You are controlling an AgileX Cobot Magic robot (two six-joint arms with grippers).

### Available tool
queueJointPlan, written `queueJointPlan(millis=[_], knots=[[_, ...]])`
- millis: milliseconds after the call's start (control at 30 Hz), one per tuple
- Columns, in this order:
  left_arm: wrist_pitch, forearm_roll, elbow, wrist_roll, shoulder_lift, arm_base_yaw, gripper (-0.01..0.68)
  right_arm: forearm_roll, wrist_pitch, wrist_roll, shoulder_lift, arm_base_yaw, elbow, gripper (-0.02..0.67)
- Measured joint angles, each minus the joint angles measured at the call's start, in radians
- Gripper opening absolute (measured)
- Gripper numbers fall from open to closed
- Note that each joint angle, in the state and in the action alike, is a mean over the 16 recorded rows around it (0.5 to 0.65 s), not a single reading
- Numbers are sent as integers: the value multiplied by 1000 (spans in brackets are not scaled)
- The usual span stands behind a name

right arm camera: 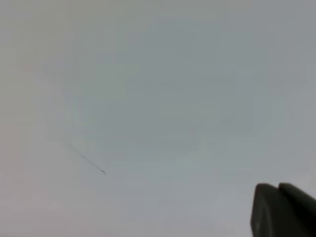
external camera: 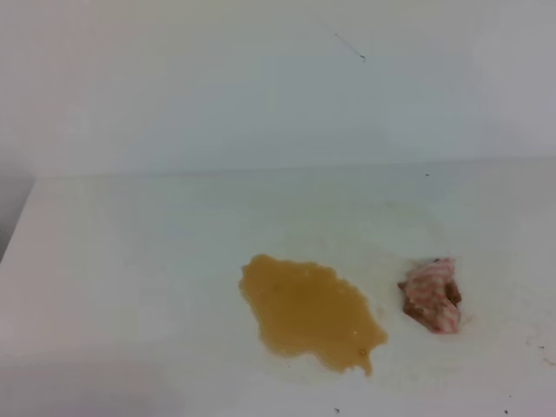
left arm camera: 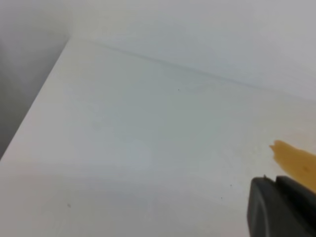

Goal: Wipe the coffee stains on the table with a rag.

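Rag sits at three o'clock of coffee stains on bench; left pincer and right pincer barely visible, opening can't be told.

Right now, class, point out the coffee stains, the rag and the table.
coffee stains (external camera: 308,313): exterior high view, middle of the tan blotch.
rag (external camera: 431,295): exterior high view, centre of the striped wad.
table (external camera: 130,261): exterior high view, bare white surface left of the blotch.

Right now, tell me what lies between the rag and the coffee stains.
In the exterior high view, only bare white table separates the coffee stains from the rag; they lie apart, and nothing stands in the gap.
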Motion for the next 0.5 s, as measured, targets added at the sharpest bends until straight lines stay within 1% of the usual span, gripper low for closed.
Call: queueJointPlan(millis=[100, 200, 333, 500], knots=[[0, 0, 0, 0, 0, 0, 0, 35, -2, -12, 14, 0, 3, -3], [0, 0, 0, 0, 0, 0, 0, 62, -2, -52, 40, 4, 5, -3], [0, 0, 0, 0, 0, 0, 0, 78, 16, -142, 99, 27, -1, -3], [0, 0, 0, 0, 0, 0, 0, 67, 90, -282, 217, 87, -34, -3]])
